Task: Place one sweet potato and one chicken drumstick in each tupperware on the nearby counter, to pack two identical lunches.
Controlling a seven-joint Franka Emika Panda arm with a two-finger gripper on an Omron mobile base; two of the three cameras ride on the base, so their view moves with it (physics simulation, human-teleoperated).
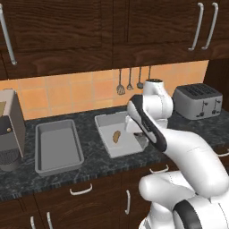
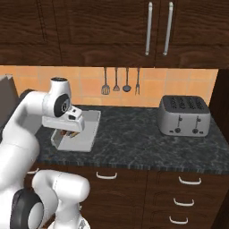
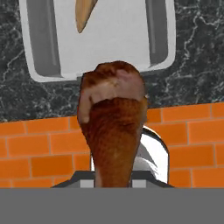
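Holding chicken drumstick (image 3: 114, 131) — over tupperware (image 3: 39, 39) (jaws clamped)

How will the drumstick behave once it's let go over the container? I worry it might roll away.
The chicken drumstick, held in the shut gripper, looks stiff, so it should probably drop without flopping. Thick at one end and narrow at the other, it would likely roll in a curve rather than straight. The tupperware's raised rim should probably stop it near the sweet potato.
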